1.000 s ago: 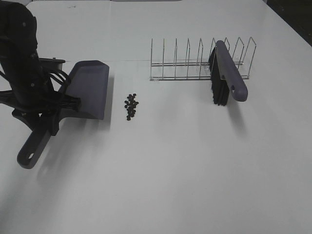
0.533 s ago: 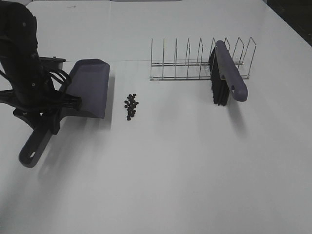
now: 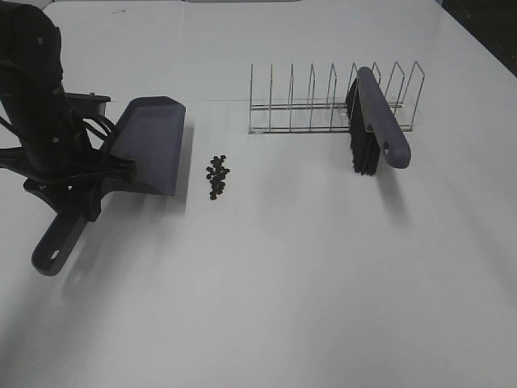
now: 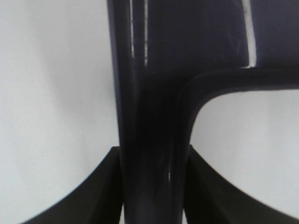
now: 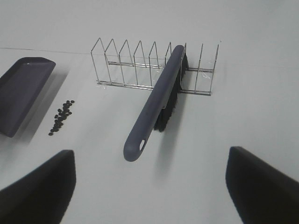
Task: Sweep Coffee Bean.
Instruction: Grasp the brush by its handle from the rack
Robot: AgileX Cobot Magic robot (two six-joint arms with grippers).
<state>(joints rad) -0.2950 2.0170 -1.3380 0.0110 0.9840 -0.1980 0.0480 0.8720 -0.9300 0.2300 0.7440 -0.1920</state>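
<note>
The coffee beans lie in a small dark cluster on the white table, just right of the grey-purple dustpan. My left gripper is shut on the dustpan's handle, with a finger on each side of it, and the pan's front edge faces the beans. The beans and the dustpan also show in the right wrist view. The brush leans in the wire rack with its bristles down. My right gripper is open and empty, well short of the brush, and is out of the exterior view.
The wire rack stands at the back right of centre, with several upright dividers. The left arm rises over the table's left side. A dark area lies beyond the table's far right corner.
The left gripper has shifted the dustpan slightly to the right, closer to the beans. The beans, brush and rack have not moved.
</note>
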